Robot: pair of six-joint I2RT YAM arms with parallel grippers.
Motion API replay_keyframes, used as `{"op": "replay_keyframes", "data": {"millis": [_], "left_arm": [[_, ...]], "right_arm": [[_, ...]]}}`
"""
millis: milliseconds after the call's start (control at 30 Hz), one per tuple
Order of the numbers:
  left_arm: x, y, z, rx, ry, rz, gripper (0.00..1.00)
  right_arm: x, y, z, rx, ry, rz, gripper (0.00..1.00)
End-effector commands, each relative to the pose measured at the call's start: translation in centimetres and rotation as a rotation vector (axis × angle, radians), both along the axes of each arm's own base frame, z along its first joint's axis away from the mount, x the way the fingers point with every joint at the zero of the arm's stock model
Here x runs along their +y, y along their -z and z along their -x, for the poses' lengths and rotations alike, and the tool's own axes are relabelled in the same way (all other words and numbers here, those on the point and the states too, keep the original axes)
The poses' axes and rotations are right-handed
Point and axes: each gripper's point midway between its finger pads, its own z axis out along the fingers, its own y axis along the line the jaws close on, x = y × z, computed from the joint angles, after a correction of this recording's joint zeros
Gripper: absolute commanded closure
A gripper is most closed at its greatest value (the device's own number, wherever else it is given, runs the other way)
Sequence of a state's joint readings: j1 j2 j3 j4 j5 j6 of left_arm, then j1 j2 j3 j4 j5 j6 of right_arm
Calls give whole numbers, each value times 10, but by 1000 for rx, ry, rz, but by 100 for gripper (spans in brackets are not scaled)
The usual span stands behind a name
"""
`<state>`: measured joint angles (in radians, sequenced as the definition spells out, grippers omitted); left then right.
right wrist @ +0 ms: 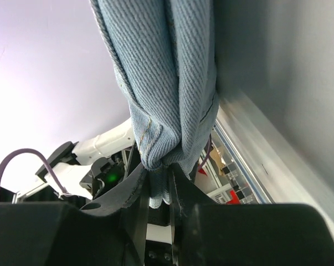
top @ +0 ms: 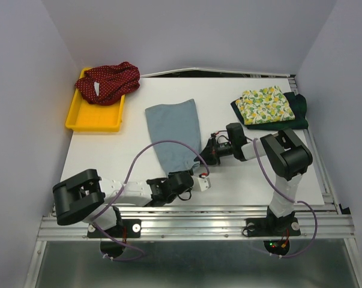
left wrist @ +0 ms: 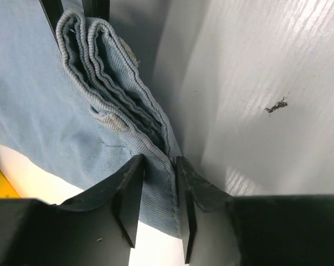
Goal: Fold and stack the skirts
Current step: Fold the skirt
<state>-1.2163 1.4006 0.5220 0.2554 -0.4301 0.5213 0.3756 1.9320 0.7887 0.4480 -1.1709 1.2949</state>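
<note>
The light-blue denim skirt (top: 176, 129) lies folded lengthwise in the middle of the white bench (top: 108, 157), its near end drawn up where both arms meet it. The left end effector (left wrist: 158, 191) is closing on the skirt's layered hem edge, with cloth between the two black fingers (left wrist: 129, 194). The right end effector (right wrist: 158, 191) is closed on a bunched fold of the same denim, and the fabric hangs in a gathered rope above its grip. At the far left, the red white-dotted skirt (top: 108, 81) sits crumpled in a yellow plastic tray (top: 92, 122). At the far right, the lemon-print skirt (top: 265, 105) rests folded on top of the dark green skirt (top: 301, 113).
</note>
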Motion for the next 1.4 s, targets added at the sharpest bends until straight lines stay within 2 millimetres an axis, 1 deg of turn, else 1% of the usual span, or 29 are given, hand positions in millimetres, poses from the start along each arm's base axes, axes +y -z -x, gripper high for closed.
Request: {"op": "replay_keyframes", "data": {"millis": [0, 33, 67, 100, 167, 267, 300, 333, 400, 433, 467, 533, 567, 600, 667, 700, 800, 833, 867, 900, 933, 967, 1000, 1067, 1133, 1200, 1233, 1333, 1367], "left_arm": [[2, -15, -5, -14, -38, 7, 67], [1, -16, -4, -5, -33, 10, 79], [0, -21, -5, -4, -32, 18, 90], [3, -21, -3, 8, -31, 3, 100], [1, -25, 4, 51, 1, -8, 100], [2, -31, 16, 122, 58, -26, 100], [2, -33, 20, 140, 72, -31, 100], [2, -34, 24, 162, 88, -38, 100], [3, -36, 35, 221, 135, -61, 100], [4, -36, 40, 244, 155, -71, 100], [1, -35, 50, 286, 212, -71, 100], [2, -42, 61, 328, 276, -89, 100], [-6, -50, 71, 359, 339, -67, 100], [-1, -49, 75, 381, 357, -90, 100], [-4, -55, 85, 418, 413, -92, 100], [-3, -59, 89, 435, 441, -117, 100], [-2, -66, 100, 501, 477, -132, 100], [-3, -69, 105, 521, 494, -130, 100], [-3, -72, 107, 536, 502, -132, 100], [-4, -77, 109, 553, 508, -138, 100], [-4, -80, 111, 565, 520, -141, 100], [-6, -82, 114, 588, 538, -135, 100], [-7, -90, 115, 604, 546, -137, 100], [-12, -102, 116, 631, 566, -114, 100], [-14, -108, 114, 648, 572, -103, 100], [-14, -113, 112, 692, 579, -111, 100], [-14, -114, 112, 710, 584, -116, 100], [-15, -118, 107, 775, 588, -113, 97], [-13, -116, 105, 794, 580, -124, 96]], "right_arm": [[-1, -22, 10, -108, -62, -57, 99], [-1, -23, 11, -119, -66, -50, 99], [-1, -23, 10, -123, -68, -42, 91], [0, -27, 7, -143, -70, -42, 60], [-3, -33, 2, -169, -60, -42, 52], [-16, -41, -23, -283, -16, -27, 34], [-20, -41, -31, -324, -8, -14, 34], [-25, -43, -42, -449, -33, 10, 34], [-33, -36, -65, -555, -34, 148, 32], [-40, -31, -62, -577, -88, 213, 32], [-37, -55, -87, -674, -77, 228, 32], [-38, -59, -113, -806, -79, 285, 32], [-34, -83, -133, -898, -68, 283, 31], [-33, -79, -147, -915, -64, 308, 30], [-30, -85, -170, -997, -66, 318, 27], [-25, -88, -191, -1038, -67, 315, 25], [-19, -81, -219, -1105, -87, 322, 25], [-10, -72, -230, -1133, -108, 317, 25], [-9, -66, -237, -1144, -112, 320, 26], [0, -70, -245, -1187, -119, 322, 27], [7, -61, -244, -1203, -152, 319, 28], [8, -40, -249, -1187, -170, 330, 29], [14, -38, -250, -1203, -189, 335, 30], [25, -19, -244, -1223, -243, 331, 30], [23, -6, -240, -1225, -272, 328, 30], [32, 6, -227, -1224, -321, 313, 32], [30, 13, -224, -1233, -346, 319, 34], [41, 32, -193, -1200, -436, 290, 39], [39, 36, -188, -1188, -446, 283, 40]]}}
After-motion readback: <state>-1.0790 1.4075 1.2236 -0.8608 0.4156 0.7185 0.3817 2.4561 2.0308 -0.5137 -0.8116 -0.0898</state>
